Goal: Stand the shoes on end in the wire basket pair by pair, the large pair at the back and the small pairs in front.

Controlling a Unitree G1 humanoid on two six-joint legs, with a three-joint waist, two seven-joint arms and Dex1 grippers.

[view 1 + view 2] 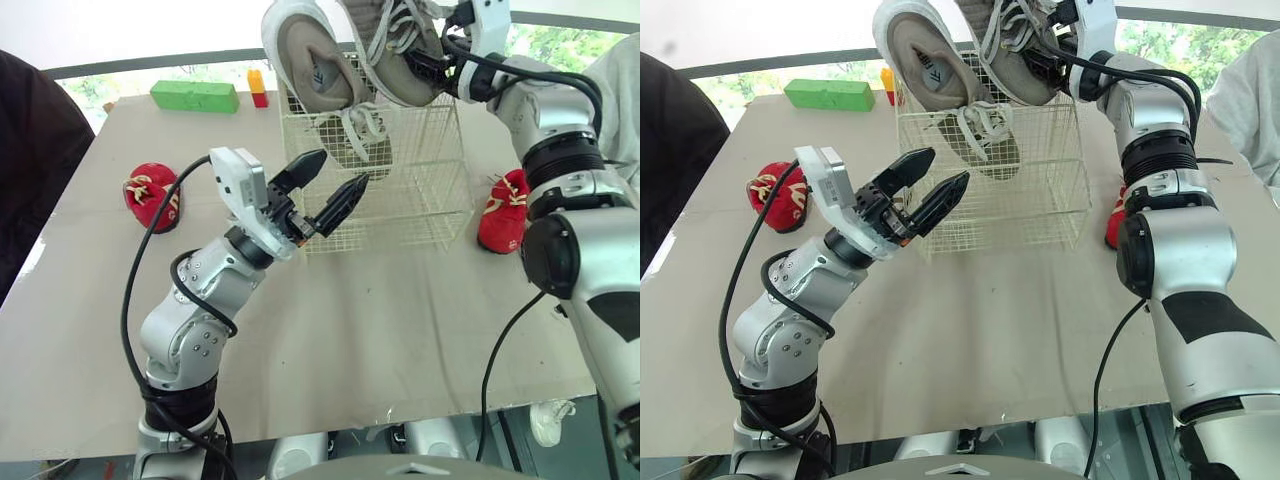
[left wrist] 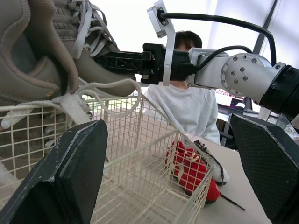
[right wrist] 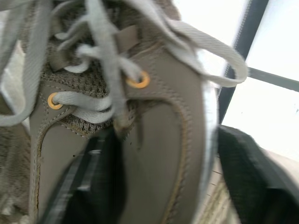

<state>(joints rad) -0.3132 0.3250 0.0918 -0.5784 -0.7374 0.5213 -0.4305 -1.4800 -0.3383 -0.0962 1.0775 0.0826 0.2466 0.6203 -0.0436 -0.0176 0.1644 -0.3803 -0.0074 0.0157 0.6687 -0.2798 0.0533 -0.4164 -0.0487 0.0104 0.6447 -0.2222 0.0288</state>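
The white wire basket (image 1: 420, 215) stands on the table at the back centre. One large beige sneaker (image 1: 308, 62) leans at the basket's left rear, opening towards me, its lower end down inside the wire. Above the basket's right half hangs a second beige sneaker (image 1: 392, 45), with my right gripper (image 1: 437, 62) closing on it; its laces (image 2: 88, 100) dangle over the rim. My left gripper (image 1: 333, 192) hovers open and holds nothing, just in front of the basket's left front corner. Two small red shoes lie on the table: one (image 1: 152, 196) at the left, one (image 1: 503, 211) right of the basket.
A green block (image 1: 195, 96) and a small yellow-and-red block (image 1: 257, 87) lie at the table's back left. A person in dark clothing (image 1: 35, 150) stands at the left edge. Another person in white (image 2: 187, 102) is at the far right.
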